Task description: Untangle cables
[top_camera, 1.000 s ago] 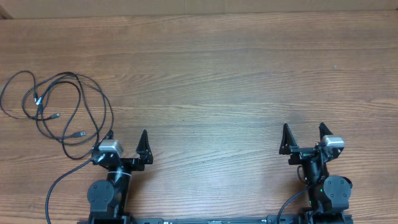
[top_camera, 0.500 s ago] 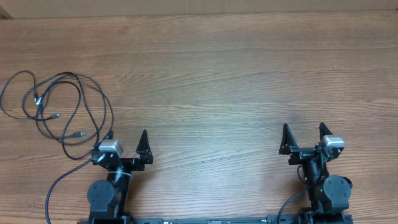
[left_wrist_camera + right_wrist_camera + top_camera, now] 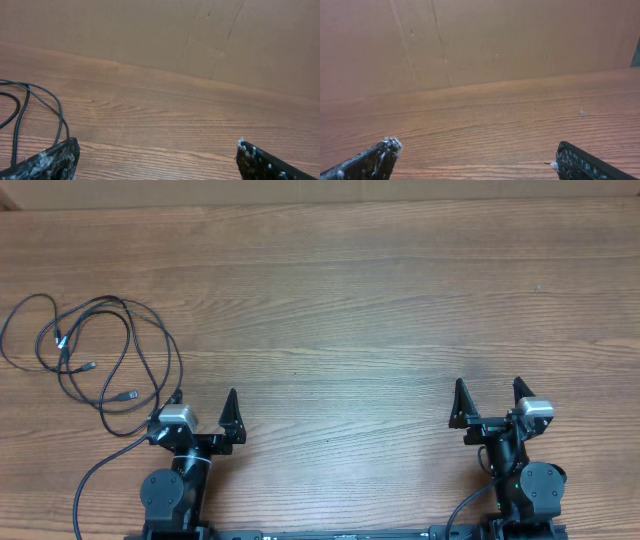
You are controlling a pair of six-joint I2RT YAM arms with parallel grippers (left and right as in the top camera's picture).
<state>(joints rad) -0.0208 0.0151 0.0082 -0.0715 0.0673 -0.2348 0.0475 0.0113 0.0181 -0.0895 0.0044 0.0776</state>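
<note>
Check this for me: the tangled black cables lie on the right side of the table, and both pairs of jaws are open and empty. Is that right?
Not quite: the side is wrong. The cables lie on the left side of the table, as the overhead view shows. The rest holds: both pairs of jaws are open and empty.

Robotics lab test bench. Tells: wood-grain table point(image 3: 350, 310), plain cardboard sheet point(image 3: 150, 30) standing as a backdrop along the far edge, left arm point(image 3: 172, 485) and right arm point(image 3: 528, 485) mounted side by side at the near edge, fixed overhead view.
</note>
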